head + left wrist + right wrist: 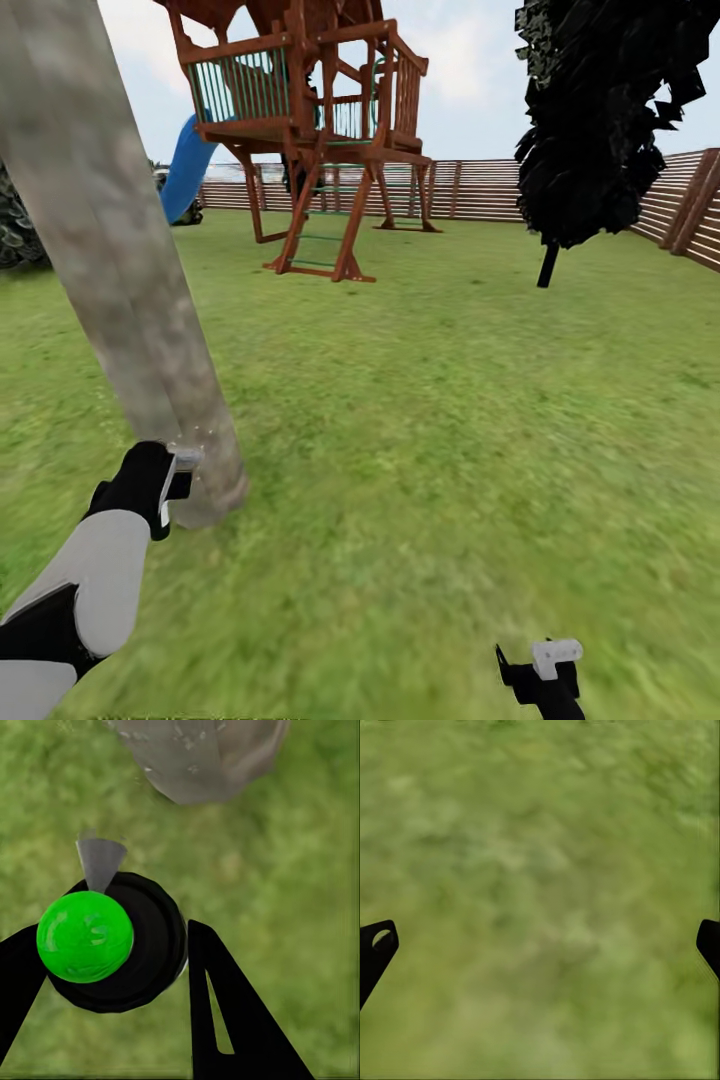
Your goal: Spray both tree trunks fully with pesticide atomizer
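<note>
Pesticide atomizer [112, 945] — black body, green ball top, grey nozzle — sits clamped between the fingers of the left end effector [112, 967], aimed at the base of the pale mottled tree trunk [110, 250] just beside it on the lawn [450, 420]. Whitish specks of pesticide [172, 750] dot the bark. The right end effector [540, 945] hangs spread wide over grass, holding nothing.
</note>
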You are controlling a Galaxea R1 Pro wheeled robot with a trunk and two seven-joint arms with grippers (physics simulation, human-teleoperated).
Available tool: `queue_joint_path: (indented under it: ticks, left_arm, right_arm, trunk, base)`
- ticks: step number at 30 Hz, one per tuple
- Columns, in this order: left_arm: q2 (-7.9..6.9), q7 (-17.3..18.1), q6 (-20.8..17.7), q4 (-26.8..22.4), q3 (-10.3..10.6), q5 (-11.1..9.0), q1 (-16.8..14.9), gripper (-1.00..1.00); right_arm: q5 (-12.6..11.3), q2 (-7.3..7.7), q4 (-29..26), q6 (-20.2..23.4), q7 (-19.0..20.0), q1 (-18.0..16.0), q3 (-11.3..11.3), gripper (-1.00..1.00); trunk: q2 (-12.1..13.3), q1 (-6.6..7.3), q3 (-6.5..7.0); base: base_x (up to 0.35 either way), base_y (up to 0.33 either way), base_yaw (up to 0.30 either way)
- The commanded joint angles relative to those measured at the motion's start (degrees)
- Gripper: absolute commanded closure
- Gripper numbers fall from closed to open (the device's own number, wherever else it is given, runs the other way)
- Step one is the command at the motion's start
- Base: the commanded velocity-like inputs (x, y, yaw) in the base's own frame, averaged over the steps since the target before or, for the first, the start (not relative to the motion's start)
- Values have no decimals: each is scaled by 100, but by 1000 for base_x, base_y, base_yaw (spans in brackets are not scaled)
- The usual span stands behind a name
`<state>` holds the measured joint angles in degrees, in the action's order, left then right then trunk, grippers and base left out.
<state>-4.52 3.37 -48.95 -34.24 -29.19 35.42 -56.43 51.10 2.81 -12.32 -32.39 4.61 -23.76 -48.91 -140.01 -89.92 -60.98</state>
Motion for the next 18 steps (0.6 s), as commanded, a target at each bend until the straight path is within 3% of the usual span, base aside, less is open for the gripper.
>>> queue_joint_path:
  ticks: [1,13,18]
  left_arm:
    - [5,35,-14,-5,-24,53,1,100]
    - [4,37,-11,5,-31,53,10,100]
    - [4,32,-10,47,-34,54,10,100]
  right_arm:
    - [6,0,1,-22,48,-4,-49,-100]
    - [6,0,0,-22,56,-5,-49,-100]
    - [6,0,-4,-22,57,-5,-49,-100]
  trunk:
    - [-2,1,-5]
    - [-2,1,-5]
    - [-2,1,-5]
  base:
    - [81,-276,258]
    - [177,-236,275]
    - [178,-226,53]
